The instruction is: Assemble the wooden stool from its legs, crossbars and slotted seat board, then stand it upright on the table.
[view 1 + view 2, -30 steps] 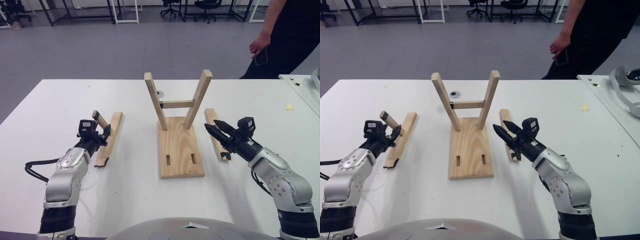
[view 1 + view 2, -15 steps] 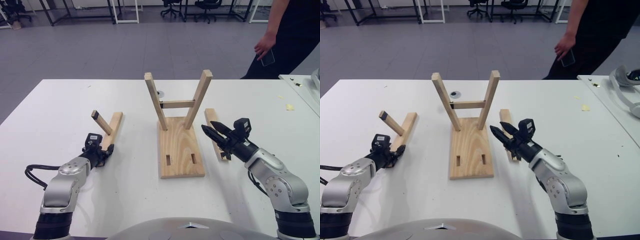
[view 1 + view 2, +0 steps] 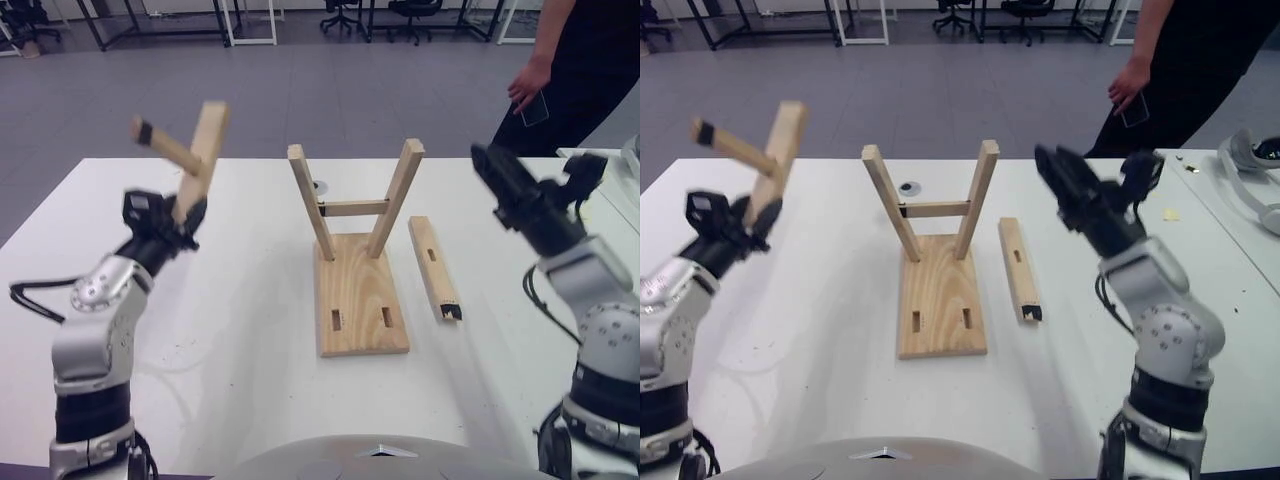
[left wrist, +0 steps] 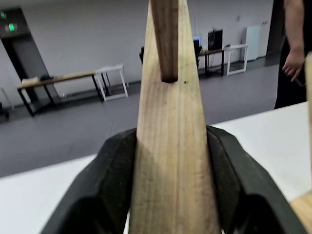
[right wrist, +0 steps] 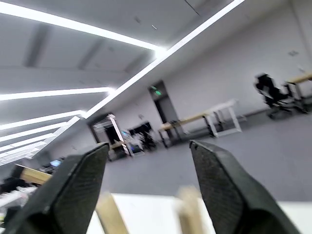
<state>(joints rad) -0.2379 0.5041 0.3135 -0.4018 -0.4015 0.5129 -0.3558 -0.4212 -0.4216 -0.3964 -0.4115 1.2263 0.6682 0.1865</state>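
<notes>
Your left gripper (image 3: 186, 214) is clamped on the lower end of the held leg (image 3: 205, 140) and has it up in the air over the left side of the table (image 3: 250, 300). The leg is tilted, with a short crossbar (image 3: 160, 146) sticking out near its middle. In the left wrist view you can see both black fingers (image 4: 114, 170) pressed against the wood, one on each side.

Your right gripper (image 3: 500, 185) is up off the table too, over the right side — jaws spread apart with nothing between them.

The seat board (image 3: 362, 300) lies flat in the middle of the table. Two standing legs (image 3: 310, 200) rise from its far end, leaning outward like a V, and a fitted crossbar (image 3: 355, 208) joins them partway up. Two slots (image 3: 336, 320) sit open at the board's near end.

The loose leg (image 3: 435, 268) lies flat on the table just beside the board's right edge, apart from it, running roughly parallel to it.
</notes>
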